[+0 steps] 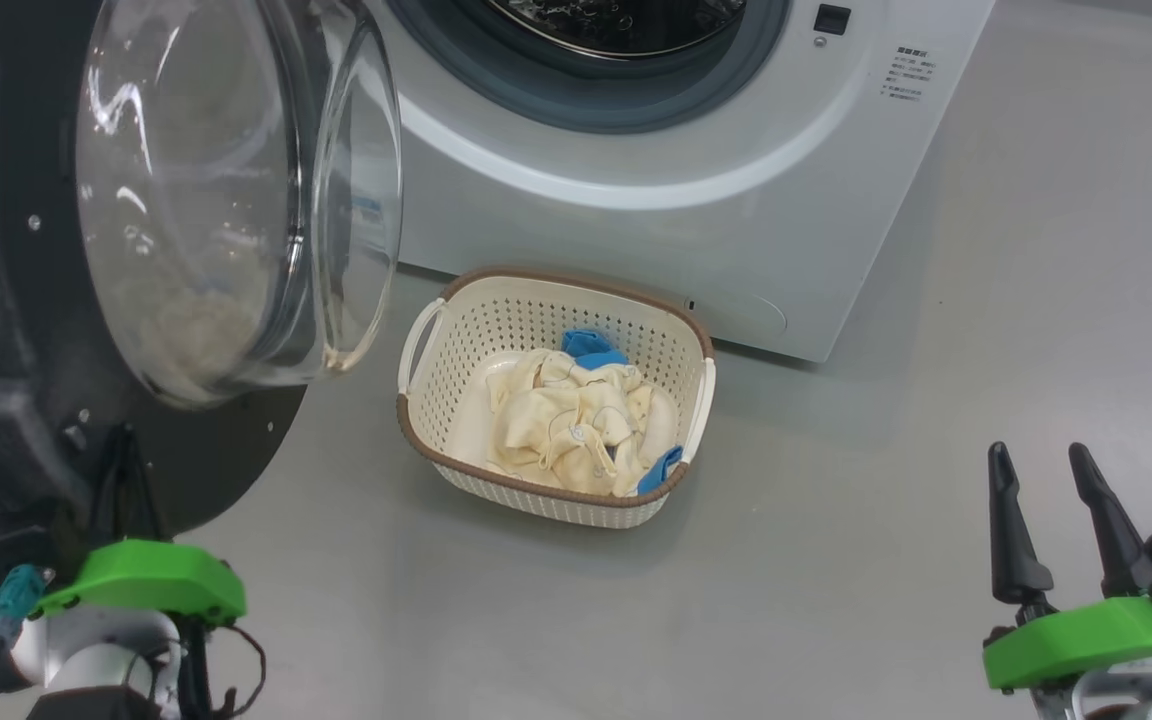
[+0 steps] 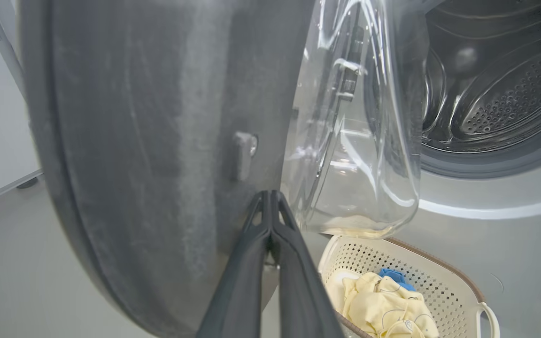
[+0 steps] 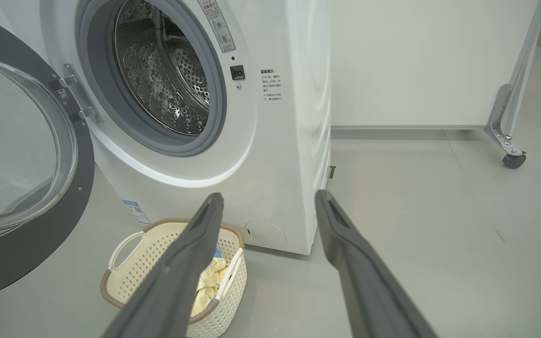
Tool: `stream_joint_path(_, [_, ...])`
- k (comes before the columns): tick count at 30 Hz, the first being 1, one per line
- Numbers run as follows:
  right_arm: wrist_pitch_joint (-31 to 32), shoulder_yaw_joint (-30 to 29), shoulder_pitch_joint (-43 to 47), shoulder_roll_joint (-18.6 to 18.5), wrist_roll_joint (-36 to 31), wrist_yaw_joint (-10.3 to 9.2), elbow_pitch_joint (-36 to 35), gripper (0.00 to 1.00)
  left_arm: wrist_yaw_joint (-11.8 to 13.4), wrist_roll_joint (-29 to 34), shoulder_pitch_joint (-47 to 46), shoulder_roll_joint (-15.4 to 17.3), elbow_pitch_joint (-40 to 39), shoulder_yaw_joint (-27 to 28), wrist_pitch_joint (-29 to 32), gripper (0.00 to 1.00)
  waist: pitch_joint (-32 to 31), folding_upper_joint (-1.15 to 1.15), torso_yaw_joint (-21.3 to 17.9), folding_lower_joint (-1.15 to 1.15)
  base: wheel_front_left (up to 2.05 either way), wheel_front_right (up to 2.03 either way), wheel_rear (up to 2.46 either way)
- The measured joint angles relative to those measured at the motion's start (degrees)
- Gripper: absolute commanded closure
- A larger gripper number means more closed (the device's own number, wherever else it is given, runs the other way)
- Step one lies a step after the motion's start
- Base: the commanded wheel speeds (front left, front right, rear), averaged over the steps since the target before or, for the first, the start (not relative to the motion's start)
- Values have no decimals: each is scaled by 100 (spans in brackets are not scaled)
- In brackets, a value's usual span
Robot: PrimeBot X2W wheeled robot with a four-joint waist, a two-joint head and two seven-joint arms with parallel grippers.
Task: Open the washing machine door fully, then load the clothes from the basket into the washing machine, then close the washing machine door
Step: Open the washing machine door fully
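— Washing machine door (image 1: pixel 186 220), open at left: is the left end effector (image 2: pixel 270 197) on it?
— Fingers pressed together at its dark rim; contact unclear. Right end effector (image 1: pixel 1036 455) spread, empty. Clothes (image 1: pixel 576 420) in basket (image 1: pixel 526 320) before washing machine (image 1: pixel 736 200), drum (image 1: pixel 616 15) cut off.

1. The left gripper (image 2: pixel 269 199), its fingers pressed together, points at the dark inner face of the washing machine door (image 2: pixel 148 141).
2. Right of the fingertips is the door's glass bowl (image 2: pixel 355 141), and farther right the open steel drum (image 2: pixel 510 103).
3. Below the bowl, the basket (image 2: pixel 444 271) holds the clothes (image 2: pixel 378 307).
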Motion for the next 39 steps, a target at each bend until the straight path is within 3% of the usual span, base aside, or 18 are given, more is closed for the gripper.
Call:
stream_joint_path(29, [15, 15, -15, 0, 10, 0, 32, 0, -9, -100, -1396, 272, 2272, 699, -189, 100, 51, 0, -180, 0, 0, 0, 0])
stream_joint_path(39, [24, 16, -151, 0, 10, 0, 20, 0, -25, 219, -1953, 408, 2695, 1157, -190, 100, 174, 0, -223, 0, 0, 0, 0])
